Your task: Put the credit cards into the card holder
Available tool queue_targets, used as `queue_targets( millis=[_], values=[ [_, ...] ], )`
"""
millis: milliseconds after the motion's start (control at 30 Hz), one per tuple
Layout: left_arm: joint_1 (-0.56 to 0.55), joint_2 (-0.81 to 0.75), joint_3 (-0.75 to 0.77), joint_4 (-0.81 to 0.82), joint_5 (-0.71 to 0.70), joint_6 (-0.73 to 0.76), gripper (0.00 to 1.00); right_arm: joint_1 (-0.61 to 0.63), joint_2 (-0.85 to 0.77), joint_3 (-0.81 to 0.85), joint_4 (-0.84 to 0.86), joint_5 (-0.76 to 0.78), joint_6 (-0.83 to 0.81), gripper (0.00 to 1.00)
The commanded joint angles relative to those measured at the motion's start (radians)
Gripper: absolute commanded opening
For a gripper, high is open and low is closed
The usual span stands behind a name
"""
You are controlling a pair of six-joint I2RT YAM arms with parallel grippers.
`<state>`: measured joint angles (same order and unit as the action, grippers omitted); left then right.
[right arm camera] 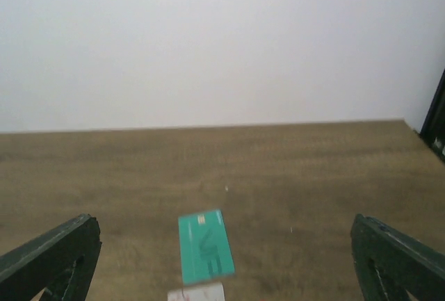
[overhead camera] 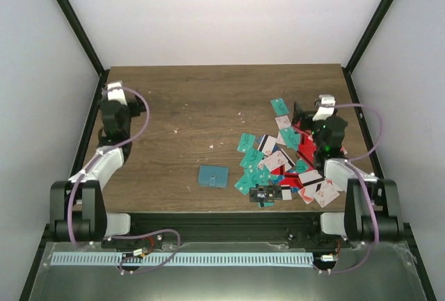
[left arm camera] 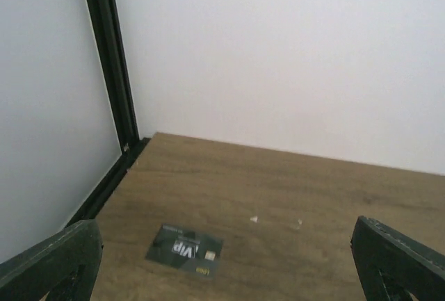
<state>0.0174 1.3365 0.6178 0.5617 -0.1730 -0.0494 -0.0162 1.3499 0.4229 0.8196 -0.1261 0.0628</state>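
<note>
Wood table (overhead camera: 181, 106) | card holder (overhead camera: 213, 176) flat | credit cards (overhead camera: 281, 158) strewn, long axes mixed

Dark brown wood-grain desk (overhead camera: 188, 106), matte, grain running left to right. Plain white panels close it in: back wall (overhead camera: 222, 9), left wall (overhead camera: 35, 106), right wall (overhead camera: 417, 92). Black frame struts slant up from the desk's far corners, left strut (overhead camera: 69, 16) and right strut (overhead camera: 378, 16). A few pale specks (overhead camera: 175, 131) lie mid-desk. Grey metal sheet (overhead camera: 222, 283) runs below the near edge. Light is soft and even.
</note>
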Motion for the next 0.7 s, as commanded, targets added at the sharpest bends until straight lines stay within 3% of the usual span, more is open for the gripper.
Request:
queue_targets(
  millis=[0, 133, 200, 400, 500, 667],
  values=[
    [0.001, -0.07, 0.203, -0.469, -0.001, -0.032, 1.0, 0.004, -0.141, 0.17, -0.403, -0.009, 0.067, 1.0],
    [0.003, -0.144, 0.316, -0.713, -0.011, -0.123, 1.0, 0.004, -0.221, 0.305, -0.686, 0.042, 0.358, 1.0],
    [0.004, -0.188, 0.335, -0.793, -0.029, -0.222, 1.0, 0.004, -0.229, 0.345, -0.777, -0.005, 0.437, 1.0],
    [0.011, -0.283, 0.394, -1.007, 0.171, -0.362, 1.0, 0.012, -0.22, 0.336, -0.783, -0.327, 0.474, 1.0],
    [0.008, -0.274, 0.431, -1.165, 0.29, -0.452, 0.92, 0.039, -0.147, 0.41, -0.889, -0.447, 0.422, 1.0],
    [-0.095, -0.336, 0.283, -1.256, 0.44, -0.597, 0.8, 0.241, -0.052, 0.531, -1.104, -0.497, 0.28, 0.97]
  ],
)
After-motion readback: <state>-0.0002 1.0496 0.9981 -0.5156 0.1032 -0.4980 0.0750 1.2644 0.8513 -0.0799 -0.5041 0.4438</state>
